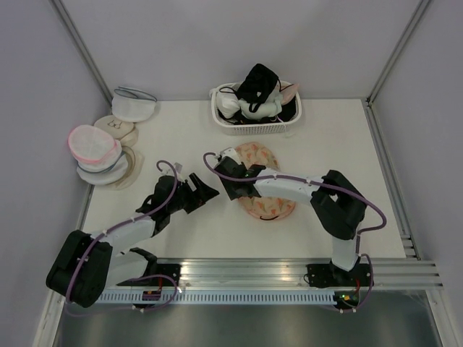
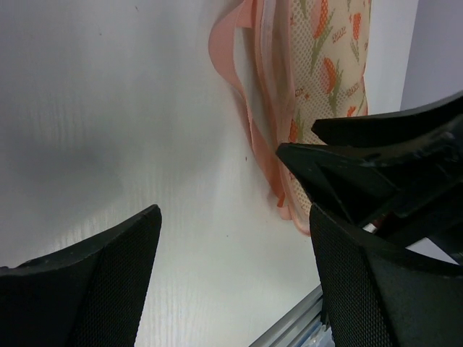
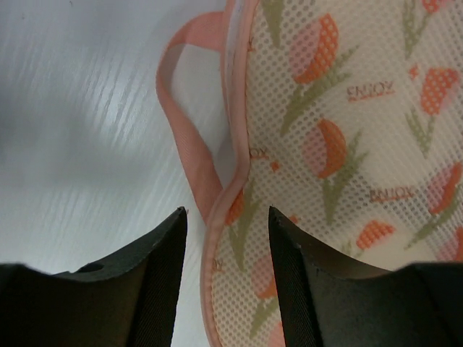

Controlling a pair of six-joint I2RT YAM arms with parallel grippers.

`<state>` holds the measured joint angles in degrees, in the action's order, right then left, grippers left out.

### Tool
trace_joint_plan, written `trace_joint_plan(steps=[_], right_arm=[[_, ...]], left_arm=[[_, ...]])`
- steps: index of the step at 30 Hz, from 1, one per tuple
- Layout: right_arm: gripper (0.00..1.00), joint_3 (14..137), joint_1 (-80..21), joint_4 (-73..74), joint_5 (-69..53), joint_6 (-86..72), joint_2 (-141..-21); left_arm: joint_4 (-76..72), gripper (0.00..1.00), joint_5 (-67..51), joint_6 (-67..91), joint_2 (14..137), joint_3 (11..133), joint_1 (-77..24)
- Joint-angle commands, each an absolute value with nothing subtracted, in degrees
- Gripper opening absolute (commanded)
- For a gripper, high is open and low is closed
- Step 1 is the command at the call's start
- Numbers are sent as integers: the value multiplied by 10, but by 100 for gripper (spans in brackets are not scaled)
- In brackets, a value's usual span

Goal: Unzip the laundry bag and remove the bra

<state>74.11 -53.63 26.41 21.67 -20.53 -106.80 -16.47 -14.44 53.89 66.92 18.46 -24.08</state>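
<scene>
The laundry bag (image 1: 269, 208) lies flat mid-table, cream mesh with orange flowers and peach edging. My right gripper (image 1: 230, 173) hovers over the bag's left edge. In the right wrist view my right gripper (image 3: 226, 213) is open, its jaws standing either side of the peach edging without pinching it, and the laundry bag (image 3: 347, 130) fills the right side. A peach loop (image 3: 189, 144) sticks out from the rim. My left gripper (image 1: 206, 186) is just left of the bag; in the left wrist view my left gripper (image 2: 233, 217) is wide open over bare table, with the laundry bag (image 2: 325, 65) beyond it. The bra is hidden.
A white basket (image 1: 255, 129) at the back holds black and whitish garments. Round white mesh bags (image 1: 94, 144) with pink or grey rims are stacked at the far left, one more (image 1: 134, 105) behind them. A metal rail (image 1: 289, 271) runs along the near edge.
</scene>
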Motion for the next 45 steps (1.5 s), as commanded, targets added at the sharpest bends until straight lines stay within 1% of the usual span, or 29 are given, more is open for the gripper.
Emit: trace_joint_plan(steps=[1,7,11,14,15,17,18,20,22,27,30,33,36,39,40,42,43,45], right_arm=[[56,787,-539,281,264,-196,-1113],[57,824,-562,342,376,-211,-1165],[54,835,-580,373,435,-221,-1184],[42,831,-585,383,448,-223,-1187],[30,830,-586,384,449,-225,-1187],[21,825,-587,381,447,-228,-1178],[13,824,-588,381,446,-229,-1174],[4,824,-588,380,441,-229,-1164],[0,822,-588,377,428,-229,-1152],[0,809,-588,372,412,-235,-1117],[0,794,-589,362,405,-249,-1068],[0,769,-584,338,388,-260,-995],[1,744,-570,330,416,-280,-910],[0,727,-534,351,458,-297,-876],[0,718,-495,359,467,-301,-871],[0,705,-458,370,490,-301,-862],[0,687,-420,370,504,-303,-854],[0,666,-375,358,502,-302,-839]], left_arm=[[-150,87,-121,548,643,178,-237],[-150,88,-118,544,640,171,-237],[-160,88,-123,545,650,169,-236],[-165,88,-124,545,655,167,-236],[-167,88,-126,545,657,165,-236],[-168,88,-127,546,657,164,-236],[-168,88,-127,545,657,163,-236],[-168,88,-127,545,657,163,-235],[-167,88,-128,544,657,163,-235],[-168,88,-135,543,656,165,-235],[-184,88,-150,541,657,167,-236],[-214,88,-184,541,669,170,-235],[-246,89,-219,541,699,188,-236],[-268,89,-250,542,738,209,-238],[-268,89,-252,542,745,214,-239],[-274,89,-258,543,759,224,-243],[-274,89,-259,544,768,227,-243],[-276,89,-261,546,773,229,-245]])
